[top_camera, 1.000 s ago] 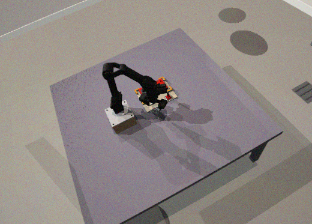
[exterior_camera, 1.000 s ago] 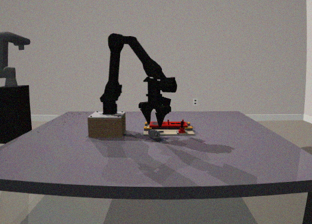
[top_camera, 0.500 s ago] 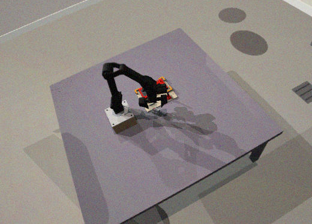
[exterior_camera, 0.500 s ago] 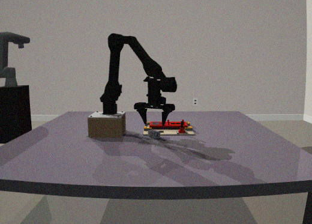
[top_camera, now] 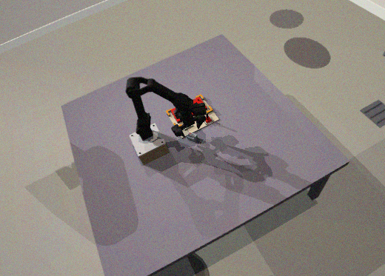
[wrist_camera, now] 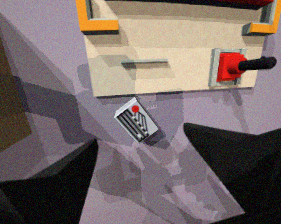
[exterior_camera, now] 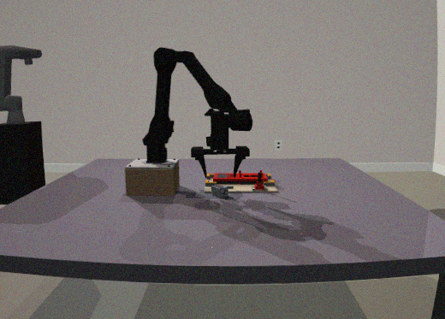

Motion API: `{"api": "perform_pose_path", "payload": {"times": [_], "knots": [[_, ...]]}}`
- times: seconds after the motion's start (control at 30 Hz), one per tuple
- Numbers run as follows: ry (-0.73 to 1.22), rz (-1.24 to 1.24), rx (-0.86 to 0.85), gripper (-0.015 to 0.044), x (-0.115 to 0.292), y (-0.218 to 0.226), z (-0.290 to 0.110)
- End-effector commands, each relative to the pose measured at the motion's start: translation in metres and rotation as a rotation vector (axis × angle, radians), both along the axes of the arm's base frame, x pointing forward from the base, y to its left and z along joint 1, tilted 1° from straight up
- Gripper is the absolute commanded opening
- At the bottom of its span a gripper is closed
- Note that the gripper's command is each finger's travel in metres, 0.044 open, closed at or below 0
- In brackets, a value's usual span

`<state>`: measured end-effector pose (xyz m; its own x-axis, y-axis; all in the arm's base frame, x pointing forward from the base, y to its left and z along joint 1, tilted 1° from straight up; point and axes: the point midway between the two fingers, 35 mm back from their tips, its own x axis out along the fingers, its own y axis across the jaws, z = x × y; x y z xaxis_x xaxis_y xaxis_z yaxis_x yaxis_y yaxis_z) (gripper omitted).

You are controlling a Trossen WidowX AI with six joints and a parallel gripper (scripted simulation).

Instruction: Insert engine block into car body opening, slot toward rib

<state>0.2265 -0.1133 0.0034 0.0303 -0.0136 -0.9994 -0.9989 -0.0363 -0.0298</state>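
Note:
The engine block (top_camera: 193,137) (exterior_camera: 220,191) (wrist_camera: 136,123) is a small grey block with ribbed lines and a red dot. It lies flat on the table just off the front edge of the beige board (top_camera: 212,118) (exterior_camera: 241,189) (wrist_camera: 161,45). The red car body (top_camera: 198,101) (exterior_camera: 240,178) sits on that board, between orange corner brackets (wrist_camera: 98,22). The arm partly hides it in the top view. My gripper (top_camera: 189,127) (exterior_camera: 219,174) (wrist_camera: 141,134) is open and empty. It hangs above the block with a finger on each side, clear of it.
A red clamp with a black handle (wrist_camera: 236,66) (exterior_camera: 259,184) stands on the board's right part. A thin grey bar (wrist_camera: 144,62) lies on the board. The arm's brown base box (top_camera: 149,150) (exterior_camera: 151,179) stands to the left of the block.

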Motion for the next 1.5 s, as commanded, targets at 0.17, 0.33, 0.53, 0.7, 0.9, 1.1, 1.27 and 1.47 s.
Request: {"api": "perform_pose_path", "payload": {"times": [0.17, 0.33, 0.53, 0.7, 0.9, 1.1, 1.27, 1.47], "knots": [[0.007, 0.317, -0.011, 0.044, 0.0, 0.0, 0.001], [0.009, 0.483, -0.016, 0.044, 0.0, 0.0, 0.001], [0.01, 0.506, -0.017, 0.044, 0.0, 0.0, 0.001], [0.01, 0.506, -0.017, 0.044, -0.001, 0.0, -0.004], [0.01, 0.506, -0.017, 0.044, -0.001, 0.0, -0.014], [0.01, 0.506, -0.017, 0.044, -0.001, -0.001, -0.023], [0.01, 0.506, -0.016, 0.044, -0.001, -0.001, -0.031], [0.01, 0.506, -0.016, 0.044, -0.001, -0.001, -0.04]]}}
